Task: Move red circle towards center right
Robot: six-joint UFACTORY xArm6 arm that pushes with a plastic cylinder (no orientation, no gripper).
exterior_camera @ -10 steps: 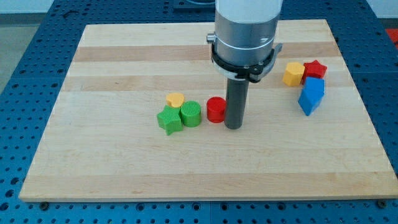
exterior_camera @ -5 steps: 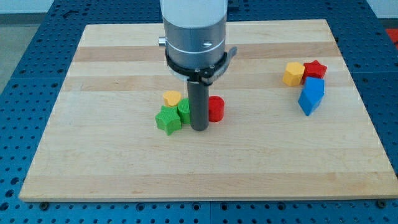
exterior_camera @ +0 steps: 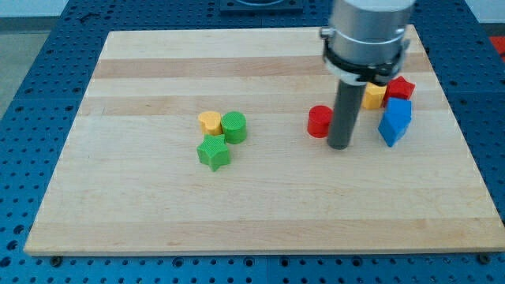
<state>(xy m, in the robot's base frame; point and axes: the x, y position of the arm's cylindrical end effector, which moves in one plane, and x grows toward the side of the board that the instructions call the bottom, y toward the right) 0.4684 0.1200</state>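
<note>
Wood board (exterior_camera: 260, 213) is bare along the view's bottom. Going up: green star (exterior_camera: 214, 152), then green cylinder (exterior_camera: 234, 126) & yellow block (exterior_camera: 209, 122), all clustered left of centre. My tip (exterior_camera: 339, 146) is down just right of the red circle (exterior_camera: 319, 121), prob touching; no fingers on this rig, just a rod. Circle sits right of centre. Blue block (exterior_camera: 394, 120), yellow cube (exterior_camera: 374, 96), red star (exterior_camera: 400, 87) beyond. Step: push nearly done, I'd judge; any further nudge needs tip on circle's left side.
</note>
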